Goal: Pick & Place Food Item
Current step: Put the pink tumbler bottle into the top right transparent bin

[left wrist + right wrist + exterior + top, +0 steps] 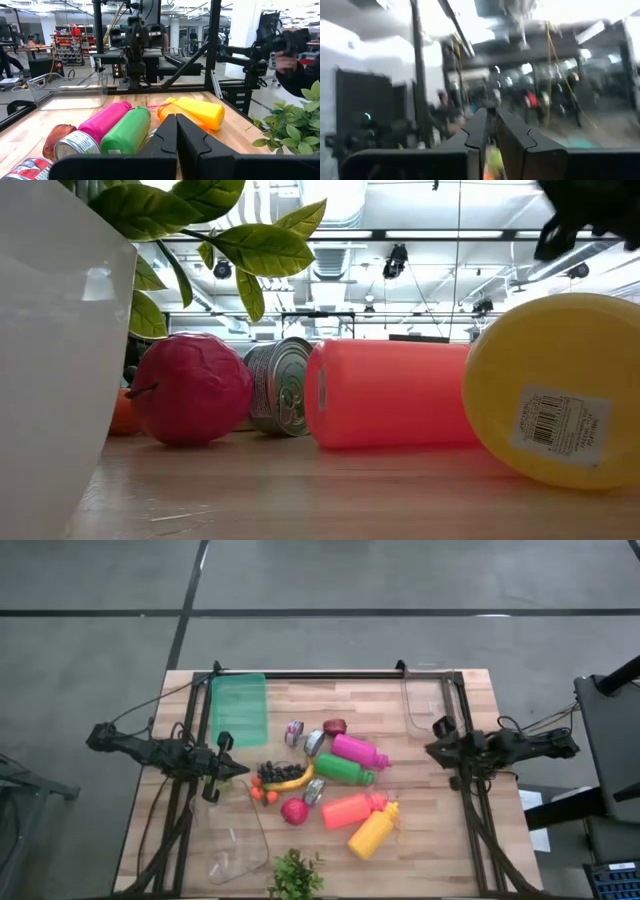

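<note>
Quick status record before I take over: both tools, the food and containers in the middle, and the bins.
left tool: shut, empty, beside the grapes
right tool: shut, empty, at the right of the table
fruit: banana, red apple
bottles lying: pink bottle, green bottle, orange bottle, yellow bottle
bins: green bin, clear bin

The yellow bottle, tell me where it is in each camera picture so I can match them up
High view: yellow bottle lies low and right of centre, beside the orange bottle.
Low view: its round base fills the right side, barcode label showing.
Left wrist view: it lies right of centre, beyond the shut left gripper.
Right wrist view: cannot tell, too blurred.
Shared landmark: the orange bottle next to it.
</note>
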`<state>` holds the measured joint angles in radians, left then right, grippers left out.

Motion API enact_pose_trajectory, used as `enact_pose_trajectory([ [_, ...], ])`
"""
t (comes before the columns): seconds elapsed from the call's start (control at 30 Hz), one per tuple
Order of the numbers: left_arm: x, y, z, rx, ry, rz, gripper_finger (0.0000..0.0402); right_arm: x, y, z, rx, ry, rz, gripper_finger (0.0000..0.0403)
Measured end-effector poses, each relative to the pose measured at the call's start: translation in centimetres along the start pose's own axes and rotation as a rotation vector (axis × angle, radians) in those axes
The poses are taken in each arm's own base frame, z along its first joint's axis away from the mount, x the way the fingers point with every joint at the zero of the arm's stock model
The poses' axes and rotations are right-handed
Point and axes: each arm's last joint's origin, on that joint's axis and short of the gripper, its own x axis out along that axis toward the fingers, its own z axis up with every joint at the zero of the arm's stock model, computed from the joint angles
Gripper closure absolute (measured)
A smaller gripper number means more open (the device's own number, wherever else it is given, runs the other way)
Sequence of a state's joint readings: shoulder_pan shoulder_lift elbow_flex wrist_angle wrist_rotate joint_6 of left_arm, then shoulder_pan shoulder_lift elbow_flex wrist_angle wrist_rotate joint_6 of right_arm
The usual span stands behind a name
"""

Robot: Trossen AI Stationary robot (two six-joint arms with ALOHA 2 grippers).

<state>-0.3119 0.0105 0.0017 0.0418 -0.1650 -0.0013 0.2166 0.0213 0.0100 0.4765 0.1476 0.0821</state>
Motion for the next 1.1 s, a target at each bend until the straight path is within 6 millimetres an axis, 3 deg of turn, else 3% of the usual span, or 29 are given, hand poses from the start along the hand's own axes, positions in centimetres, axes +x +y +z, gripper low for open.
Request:
enact_pose_trajectory([
  [0.4,0.0,0.0,0.0,0.0,0.0,-0.001,0.0402,0.5,-0.2,1.9,-0.087,-0.056,-0.141,0.0365],
  [0.67,0.0,0.0,0.0,0.0,0.0,0.0,0.0402,2.6,0.0,3.9,-0.125,0.203,-0.268,0.0364],
  [0.8,0.0,0.0,0.0,0.0,0.0,0.0,0.0402,3.9,0.1,3.9,-0.136,0.351,-0.329,0.0365],
  [1.1,0.0,0.0,0.0,0.0,0.0,-0.001,0.0402,7.6,0.6,4.5,-0.26,0.478,-0.334,0.0365],
])
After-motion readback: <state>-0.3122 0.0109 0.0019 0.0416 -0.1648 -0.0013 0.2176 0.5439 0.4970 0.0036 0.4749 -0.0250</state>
